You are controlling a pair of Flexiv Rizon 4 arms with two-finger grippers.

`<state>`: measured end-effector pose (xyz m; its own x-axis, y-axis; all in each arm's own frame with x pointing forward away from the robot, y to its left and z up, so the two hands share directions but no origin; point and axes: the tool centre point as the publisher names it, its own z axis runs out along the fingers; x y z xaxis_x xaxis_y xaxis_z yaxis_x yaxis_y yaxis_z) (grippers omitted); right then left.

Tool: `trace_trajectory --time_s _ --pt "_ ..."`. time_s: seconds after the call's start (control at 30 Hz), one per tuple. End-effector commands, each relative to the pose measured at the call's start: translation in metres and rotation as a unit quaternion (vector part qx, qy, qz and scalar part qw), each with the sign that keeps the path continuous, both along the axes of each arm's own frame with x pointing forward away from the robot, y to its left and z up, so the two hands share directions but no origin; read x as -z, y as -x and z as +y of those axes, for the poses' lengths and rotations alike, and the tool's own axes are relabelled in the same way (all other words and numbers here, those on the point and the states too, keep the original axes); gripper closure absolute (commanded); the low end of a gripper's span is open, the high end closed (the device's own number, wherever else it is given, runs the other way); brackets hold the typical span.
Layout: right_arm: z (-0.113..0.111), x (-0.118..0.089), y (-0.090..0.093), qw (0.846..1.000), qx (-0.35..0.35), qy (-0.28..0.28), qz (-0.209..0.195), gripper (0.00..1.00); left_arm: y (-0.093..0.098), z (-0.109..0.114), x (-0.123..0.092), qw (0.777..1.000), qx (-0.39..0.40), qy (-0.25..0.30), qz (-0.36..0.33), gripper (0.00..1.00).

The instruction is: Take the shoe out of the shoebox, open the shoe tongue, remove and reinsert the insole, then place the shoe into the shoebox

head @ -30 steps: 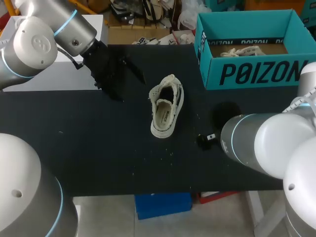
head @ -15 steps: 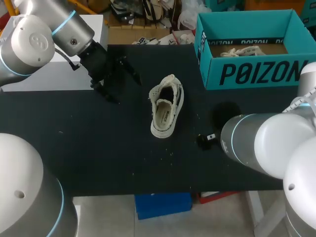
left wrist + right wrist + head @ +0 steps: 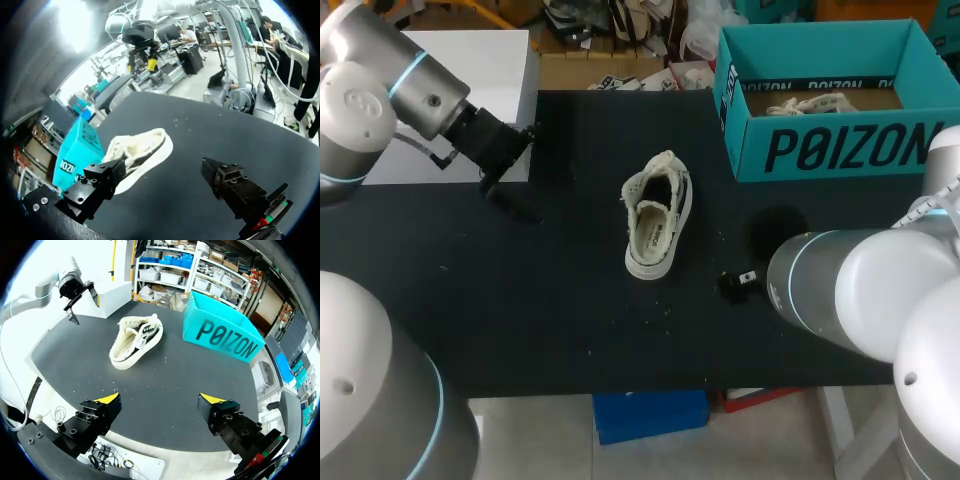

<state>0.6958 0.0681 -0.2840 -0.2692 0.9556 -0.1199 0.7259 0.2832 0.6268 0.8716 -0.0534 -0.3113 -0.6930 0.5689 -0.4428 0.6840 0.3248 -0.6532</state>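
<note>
A white low sneaker [image 3: 658,215] with dark side stripes lies on the black tabletop, its heel toward the front edge. It is outside the teal shoebox [image 3: 840,150], which stands open at the back right with a second white shoe [image 3: 810,103] inside. My left gripper [image 3: 525,172] hangs open to the left of the sneaker, well apart from it. In the left wrist view its fingers [image 3: 162,169] hold nothing, with the sneaker [image 3: 137,152] and shoebox [image 3: 77,155] ahead. My right gripper [image 3: 160,399] is open and empty near the front right, facing the sneaker [image 3: 136,337] and shoebox [image 3: 222,335].
A white cabinet [image 3: 480,60] stands against the table's back left corner, just behind my left arm. My right arm's thick elbow [image 3: 850,290] overhangs the front right of the table. Small light crumbs speckle the tabletop [image 3: 570,300] in front of the sneaker.
My left gripper has drawn back to the left, away from the sneaker and toward the white cabinet. The right arm, sneaker and shoebox have not moved.
</note>
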Motion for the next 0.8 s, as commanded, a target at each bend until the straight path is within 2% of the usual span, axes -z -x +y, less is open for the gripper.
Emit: trace_trajectory --time_s 0.03,0.2,0.4,0.8 --pt "0.003 0.001 0.000 1.000 0.002 0.001 -0.001 0.00 0.016 0.013 -0.009 0.990 -0.138 0.017 0.022 0.00" --pt "0.003 0.001 0.000 1.000 0.002 0.001 -0.001 0.00 0.012 0.026 -0.029 0.978 -0.208 0.006 0.021 0.00" --pt "0.003 0.001 0.000 1.000 0.002 0.001 -0.001 0.00 0.008 0.042 -0.033 0.960 -0.277 0.009 0.050 0.00" --pt "0.003 0.001 0.000 1.000 0.002 0.001 -0.001 0.00 0.008 0.045 -0.033 0.960 -0.274 0.004 0.052 0.00"
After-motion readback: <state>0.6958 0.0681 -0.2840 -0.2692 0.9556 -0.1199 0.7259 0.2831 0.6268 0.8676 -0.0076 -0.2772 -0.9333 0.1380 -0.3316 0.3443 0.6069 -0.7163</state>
